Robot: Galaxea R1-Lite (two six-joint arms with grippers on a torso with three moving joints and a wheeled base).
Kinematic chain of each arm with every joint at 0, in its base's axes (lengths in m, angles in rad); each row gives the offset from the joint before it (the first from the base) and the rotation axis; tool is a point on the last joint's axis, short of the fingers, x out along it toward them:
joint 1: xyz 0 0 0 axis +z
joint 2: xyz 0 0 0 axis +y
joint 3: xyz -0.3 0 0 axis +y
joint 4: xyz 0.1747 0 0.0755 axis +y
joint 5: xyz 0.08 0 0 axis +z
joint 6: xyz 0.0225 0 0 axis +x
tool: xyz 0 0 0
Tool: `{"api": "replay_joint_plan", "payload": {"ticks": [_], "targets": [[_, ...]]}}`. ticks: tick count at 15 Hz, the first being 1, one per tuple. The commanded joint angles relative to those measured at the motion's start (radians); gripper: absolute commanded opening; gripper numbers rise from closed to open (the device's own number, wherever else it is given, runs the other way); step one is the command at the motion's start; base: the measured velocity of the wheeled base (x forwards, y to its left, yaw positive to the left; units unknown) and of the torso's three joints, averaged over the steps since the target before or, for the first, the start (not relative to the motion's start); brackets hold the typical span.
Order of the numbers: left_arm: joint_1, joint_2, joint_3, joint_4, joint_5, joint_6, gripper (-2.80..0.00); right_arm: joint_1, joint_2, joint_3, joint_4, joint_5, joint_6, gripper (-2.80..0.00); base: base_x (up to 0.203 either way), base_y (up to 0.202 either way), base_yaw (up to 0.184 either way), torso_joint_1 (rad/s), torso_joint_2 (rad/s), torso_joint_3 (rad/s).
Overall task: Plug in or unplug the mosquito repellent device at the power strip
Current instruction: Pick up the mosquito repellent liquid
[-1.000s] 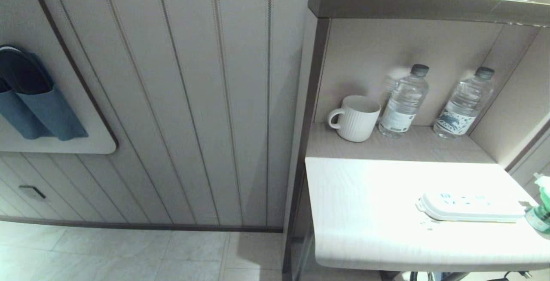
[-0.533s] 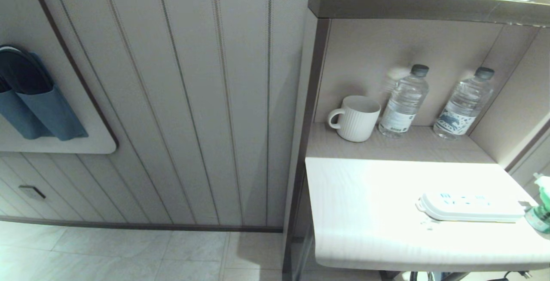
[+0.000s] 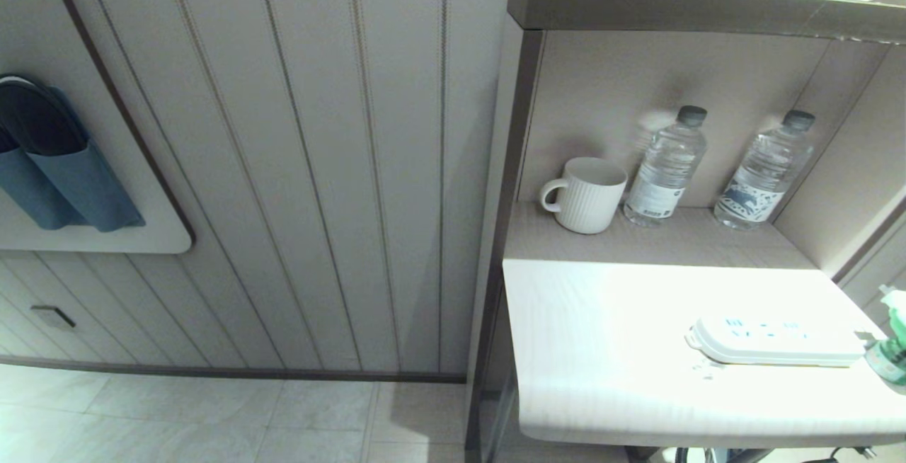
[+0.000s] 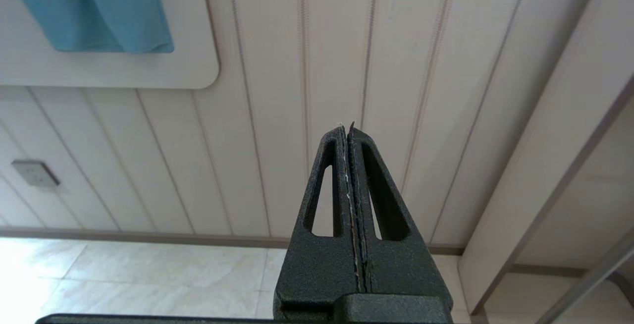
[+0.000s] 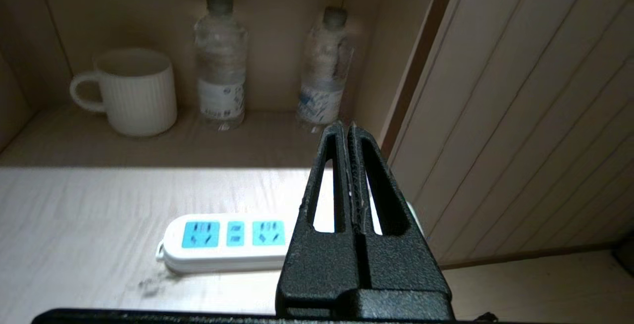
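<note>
Nothing is done yet: the mosquito repellent device [image 3: 890,346] seems to sit unplugged beside the power strip [image 3: 775,341] on the bench [image 3: 601,350]; the right hand [image 5: 346,128] is clenched and empty above the strip.

Head cam looks down; right wrist cam nearer (both share power strip [image 3: 775,341]).

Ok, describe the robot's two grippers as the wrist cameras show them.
Both look alike. The left gripper and right gripper are matte black with a grainy, textured finish. Each has two tapering fingers that narrow to a point, each finger pierced by a long triangular cut-out. A thin pale lining runs along the seam between them. No cables or markings show.
</note>
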Motion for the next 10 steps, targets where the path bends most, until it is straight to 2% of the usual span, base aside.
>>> {"api": "replay_joint_plan", "payload": {"ticks": [1, 5, 7, 9, 10], "targets": [[0.0, 0.0, 0.0, -0.001, 0.0, 0.0, -2.8, -0.001, 0.048, -0.094, 0.012, -0.034, -0.014, -2.8, 0.0, 0.0, 0.0, 0.0, 0.0, 0.0], [0.0, 0.0, 0.0, -0.001, 0.0, 0.0, -2.8, -0.001, 0.063, -0.288, 0.252, -0.115, -0.06, -2.8, 0.0, 0.0, 0.0, 0.0, 0.0, 0.0], [0.0, 0.0, 0.0, -0.001, 0.0, 0.0, -2.8, 0.001, 0.048, -0.382, 0.435, -0.158, -0.071, -2.8, 0.0, 0.0, 0.0, 0.0, 0.0, 0.0], [0.0, 0.0, 0.0, -0.001, 0.0, 0.0, -2.8, 0.011, 0.039, -0.462, 0.594, -0.249, -0.08, -2.8, 0.0, 0.0, 0.0, 0.0, 0.0, 0.0], [0.0, 0.0, 0.0, -0.001, 0.0, 0.0, -2.8, 0.042, 0.032, -0.498, 0.66, -0.334, -0.092, -2.8, 0.0, 0.0, 0.0, 0.0, 0.0, 0.0]]}}
